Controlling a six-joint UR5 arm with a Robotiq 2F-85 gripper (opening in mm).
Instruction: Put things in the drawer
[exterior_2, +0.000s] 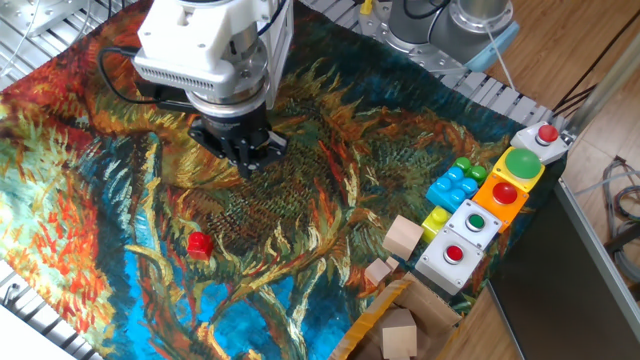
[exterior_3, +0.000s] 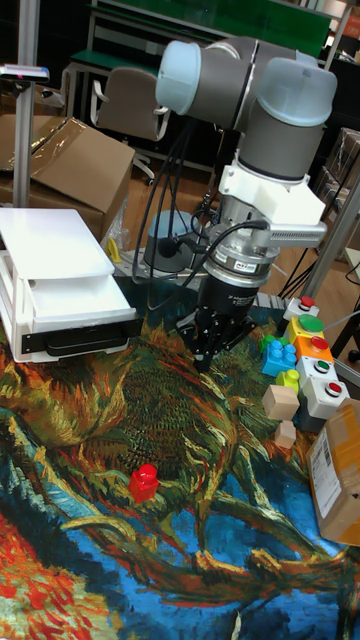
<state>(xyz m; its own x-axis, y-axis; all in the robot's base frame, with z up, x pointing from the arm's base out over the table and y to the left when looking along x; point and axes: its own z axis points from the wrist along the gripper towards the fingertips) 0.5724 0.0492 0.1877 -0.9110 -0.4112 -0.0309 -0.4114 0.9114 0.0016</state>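
Tall fixed view showed our black two-finger gripper (exterior_3: 205, 362) clenched, empty, poised mid-cloth to reach the small red plastic block (exterior_3: 144, 482).

A sunflower-print cloth (exterior_2: 330, 190) covers the table. Near its right edge stands a row of button boxes (exterior_2: 497, 207): red, green, red, green and red buttons. Blue, green and yellow toy bricks (exterior_2: 452, 185) lie just beside that row, on its inner side. A pale wooden cube (exterior_2: 403, 238) and a smaller wooden block (exterior_2: 378, 272) sit near the lower right corner. A cardboard box (exterior_2: 400, 325) at that corner holds another wooden cube. In the tall fixed view, a larger brown cardboard box (exterior_3: 70, 165) and a chair (exterior_3: 125, 105) stand beyond the table.
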